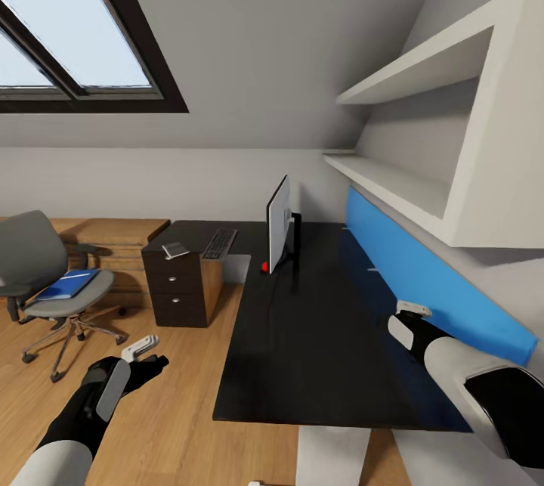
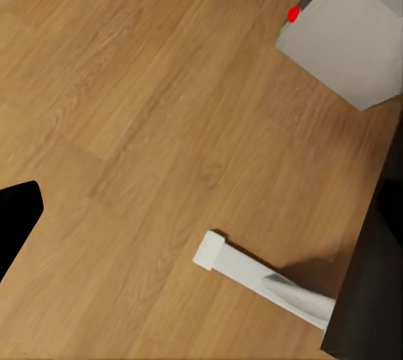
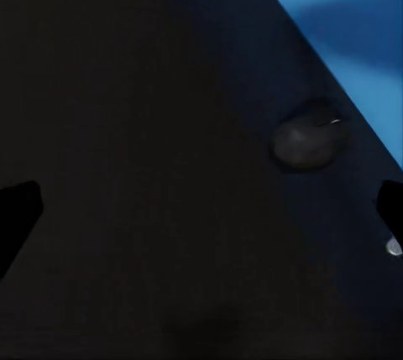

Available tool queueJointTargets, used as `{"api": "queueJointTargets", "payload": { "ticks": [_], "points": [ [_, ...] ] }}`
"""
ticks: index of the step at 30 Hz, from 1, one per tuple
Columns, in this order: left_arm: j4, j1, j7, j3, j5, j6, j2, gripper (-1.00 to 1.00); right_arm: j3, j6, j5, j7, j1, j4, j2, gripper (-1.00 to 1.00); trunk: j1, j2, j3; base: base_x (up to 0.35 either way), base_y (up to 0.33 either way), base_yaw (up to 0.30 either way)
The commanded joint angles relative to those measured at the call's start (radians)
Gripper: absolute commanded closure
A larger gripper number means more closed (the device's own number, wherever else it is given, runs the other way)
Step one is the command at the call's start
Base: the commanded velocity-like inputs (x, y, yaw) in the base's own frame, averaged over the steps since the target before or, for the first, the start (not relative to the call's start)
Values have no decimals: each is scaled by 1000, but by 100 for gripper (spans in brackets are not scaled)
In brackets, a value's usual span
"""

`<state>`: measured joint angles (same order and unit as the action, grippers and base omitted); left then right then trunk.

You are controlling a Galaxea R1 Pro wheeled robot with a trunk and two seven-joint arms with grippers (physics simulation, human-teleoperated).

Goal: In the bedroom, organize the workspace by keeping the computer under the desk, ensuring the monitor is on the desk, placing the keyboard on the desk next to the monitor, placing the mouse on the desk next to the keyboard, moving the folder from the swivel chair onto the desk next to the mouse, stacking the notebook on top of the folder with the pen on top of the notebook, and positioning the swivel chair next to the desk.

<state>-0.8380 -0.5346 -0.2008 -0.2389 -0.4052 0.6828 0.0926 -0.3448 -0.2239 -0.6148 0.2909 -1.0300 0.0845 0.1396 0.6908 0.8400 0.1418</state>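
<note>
The monitor [image 1: 279, 226] stands on the black desk [image 1: 317, 335], its thin edge towards me. The keyboard [image 1: 220, 243] and the grey notebook [image 1: 175, 249] lie on the desk's far wing above the drawer unit. The blue folder [image 1: 68, 283] rests on the swivel chair [image 1: 34, 259] at left. The computer [image 2: 348, 37] sits on the floor by a white desk leg [image 2: 260, 276]. My right gripper [image 1: 412, 310] hovers open over the desk's right side, with the mouse [image 3: 306, 138] ahead of it near the blue panel. My left gripper [image 1: 140, 348] hangs open over the floor. The pen is on the blue folder.
A long blue wall panel [image 1: 438, 282] runs along the desk's right edge, with white shelves [image 1: 408, 70] above it. A low light-wood cabinet [image 1: 113, 240] stands behind the chair. Wood floor [image 1: 166, 410] lies between chair and desk. A skylight [image 1: 68, 32] is at upper left.
</note>
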Motion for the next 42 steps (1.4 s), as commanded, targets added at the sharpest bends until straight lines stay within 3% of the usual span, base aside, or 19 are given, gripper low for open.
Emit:
{"api": "queueJointTargets", "payload": {
  "ticks": [1, 18, 33, 37, 38, 39, 42],
  "points": [
    [-1, -1, -8, 0, -11, 4, 0, -100, -9, -8, -6, 5, 0, 3, 0, -100, 1, 1, 2, 320, 35, 0],
    [0, -1, -9, 0, -11, 3, -2, -100, -5, -8, -14, 9, 1, 5, 1, -100, 1, 1, 2, 314, 151, 0],
    [-9, -1, -12, -10, -16, 8, 2, -100, -5, -8, -14, 10, 1, 3, 7, -100, 1, 1, 2, 31, 18, -157],
    [-42, -1, -10, -66, -18, 9, 0, -100, -4, -8, -13, 11, 1, 3, 11, -100, 1, 1, 2, 1, 1, -86],
    [-52, -1, -9, -87, -18, 10, 0, -100, -4, -8, -13, 12, 1, 3, 13, -100, 1, 1, 2, 0, 0, -35],
    [-75, -1, -8, -141, -18, 11, 0, -100, -4, -8, -13, 12, 1, 3, 25, -100, 1, 1, 2, 0, 0, -14],
    [-93, -1, -8, -183, -18, 12, 0, -100, -4, -8, -13, 13, 1, 2, 39, -100, 1, 1, 2, 0, 0, -9]
  ]
}}
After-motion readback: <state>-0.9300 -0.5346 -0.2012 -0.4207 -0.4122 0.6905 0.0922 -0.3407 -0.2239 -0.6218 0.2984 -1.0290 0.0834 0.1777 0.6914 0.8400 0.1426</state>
